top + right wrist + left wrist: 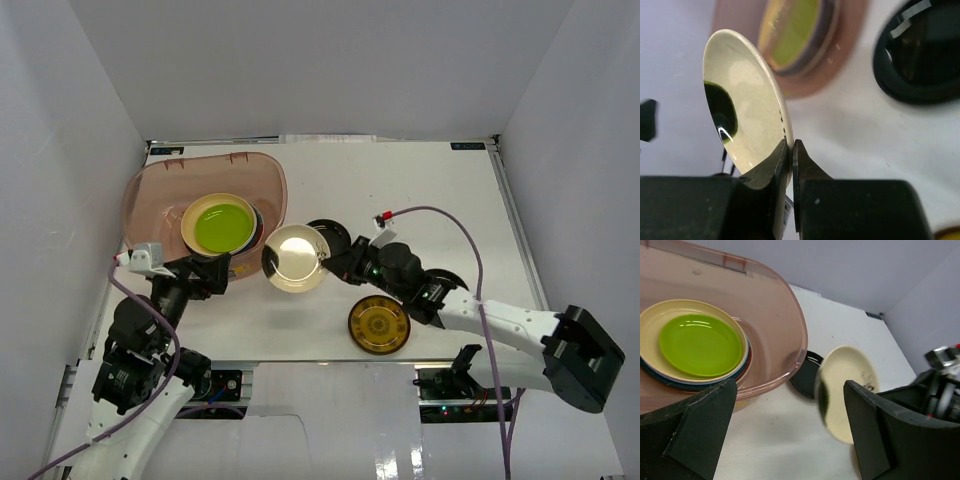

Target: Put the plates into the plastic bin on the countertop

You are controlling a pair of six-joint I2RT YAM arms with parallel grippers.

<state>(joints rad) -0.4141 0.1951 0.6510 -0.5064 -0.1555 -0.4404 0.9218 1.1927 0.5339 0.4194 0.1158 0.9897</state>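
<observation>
1. Overhead, the top view shows the right gripper (328,262) pinching the right rim of the cream plate (294,257). The plate hangs above the countertop (440,200), just beside the near right corner of the plastic bin (160,185) and outside its wall. The bin lies to that gripper's left and a little farther from the bases, so I judge the coming carry goes leftward over the rim. The left gripper (212,276) sits at the bin's near wall, nearer to it but holding nothing. A lime green plate (222,225) tops the stack inside. A black plate (335,233) and a yellow patterned plate (379,325) wait on the table
2. From the left wrist, that arm's own fingers (695,427) are spread wide around empty air. This view adds what the top flattens: the cream plate is tilted almost on edge, apart from both fingers. I cannot tell whether its lower edge would clear the bin's rim
3. At the right wrist, the fingers (810,175) are pressed together on a thin strip of the plate's rim. Only this view shows how shallow the grip is, and I judge it could slip. The bin and its stack lie beyond the plate
</observation>
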